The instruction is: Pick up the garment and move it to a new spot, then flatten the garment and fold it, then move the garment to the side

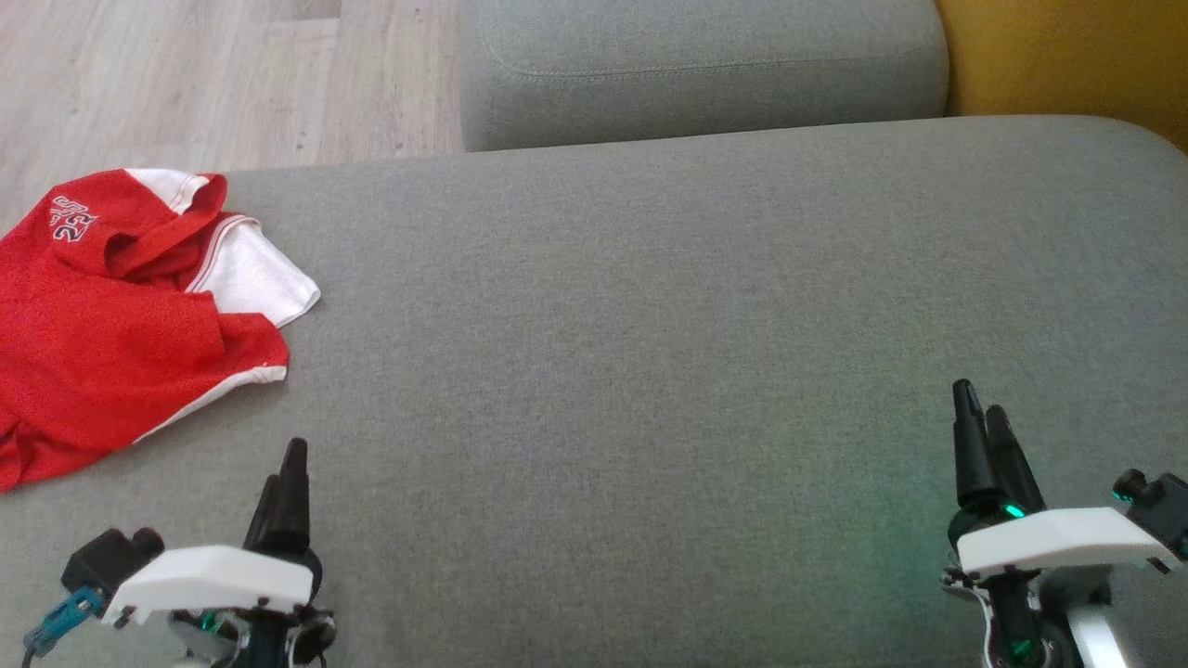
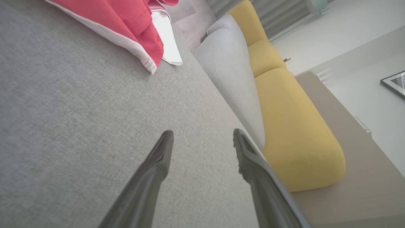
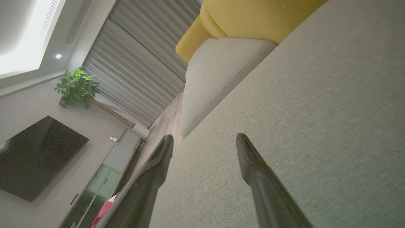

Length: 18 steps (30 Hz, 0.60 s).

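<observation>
Left gripper [image 1: 288,464] is hanging at the near left over the grey seat cushion [image 1: 650,325], its two dark fingers standing wide apart and gripping nothing. Right gripper [image 1: 976,408] is hanging at the near right, equally spread and empty. Beyond the left gripper, the red and white garment [image 1: 102,325] is lying crumpled on the cushion's left side, apart from both. Farther back, a grey bolster [image 1: 696,74] is sitting beside a yellow cushion [image 1: 1067,56], with pale wood floor [image 1: 186,74] showing to its left.
</observation>
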Motion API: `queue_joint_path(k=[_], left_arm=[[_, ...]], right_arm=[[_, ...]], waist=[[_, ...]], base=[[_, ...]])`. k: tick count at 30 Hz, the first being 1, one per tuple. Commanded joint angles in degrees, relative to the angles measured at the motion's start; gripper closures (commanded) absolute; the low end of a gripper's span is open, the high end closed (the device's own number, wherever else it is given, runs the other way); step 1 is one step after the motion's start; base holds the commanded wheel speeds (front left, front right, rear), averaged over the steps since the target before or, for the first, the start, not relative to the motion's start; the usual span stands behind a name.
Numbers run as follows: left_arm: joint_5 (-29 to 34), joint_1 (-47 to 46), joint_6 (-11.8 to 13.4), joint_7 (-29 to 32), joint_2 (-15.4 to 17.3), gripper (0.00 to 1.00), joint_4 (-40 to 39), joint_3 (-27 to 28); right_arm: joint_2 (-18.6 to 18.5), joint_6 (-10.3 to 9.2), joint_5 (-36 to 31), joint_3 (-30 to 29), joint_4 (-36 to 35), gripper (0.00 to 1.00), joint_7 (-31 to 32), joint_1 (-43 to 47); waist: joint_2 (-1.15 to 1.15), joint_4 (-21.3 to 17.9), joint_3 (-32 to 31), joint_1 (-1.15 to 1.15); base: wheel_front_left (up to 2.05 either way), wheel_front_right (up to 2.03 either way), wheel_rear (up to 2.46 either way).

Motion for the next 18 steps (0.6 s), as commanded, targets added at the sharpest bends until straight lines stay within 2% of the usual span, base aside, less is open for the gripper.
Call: queue_joint_path(k=[1,18], left_arm=[[2.16,-1.05,0.24,-0.74,1.22,0.0,-2.09,0.45],[15.6,0.35,0.67,-3.59,1.62,0.0,-4.21,-0.18]], right_arm=[[-1.04,-0.02,-2.46,0.95,-2.43,0.0,-0.98,-1.21],[-1.38,-0.02,-16.17,2.88,-2.31,0.0,-3.88,-0.65]], waist=[[0.0,0.03,-0.05,0.0],[0.0,0.4,-0.34,0.0]], base=[[0.0,0.0,0.0],[0.0,0.0,0.0]])
